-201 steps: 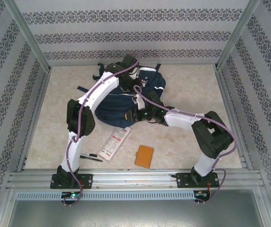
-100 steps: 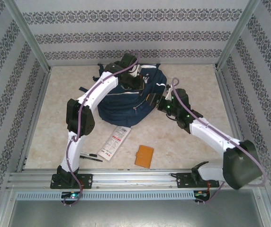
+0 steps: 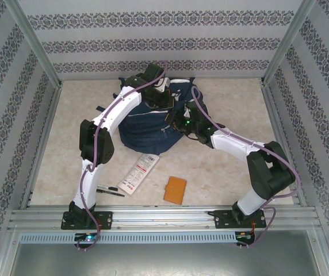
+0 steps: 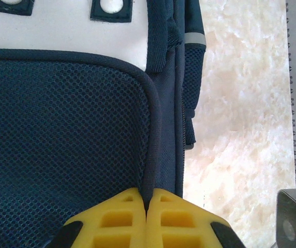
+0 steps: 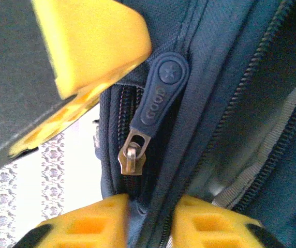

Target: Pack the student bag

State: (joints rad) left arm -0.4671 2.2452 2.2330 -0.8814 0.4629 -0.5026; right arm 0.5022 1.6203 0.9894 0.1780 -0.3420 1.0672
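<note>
The student bag (image 3: 144,129), a big navy backpack with white patches, lies at the back middle of the table. My left gripper (image 3: 163,101) sits on its top and is shut on the piped edge of the mesh back panel (image 4: 60,134), which is pinched between the yellow fingertips (image 4: 130,206). My right gripper (image 3: 180,122) is at the bag's right side. In the right wrist view the gripper (image 5: 148,209) is closing on the navy fabric (image 5: 231,77) beside an open zip. The zip's rubber pull (image 5: 161,95) and metal slider (image 5: 131,157) hang just beyond the fingers.
A white printed leaflet (image 3: 139,172), an orange booklet (image 3: 175,190) and a black pen (image 3: 110,190) lie on the near part of the table, in front of the bag. Patterned walls with metal posts close in the table on three sides.
My right arm swung out to the right, then came back onto the bag's right side and began closing on fabric by the zip. The left arm kept its grip and barely moved.
</note>
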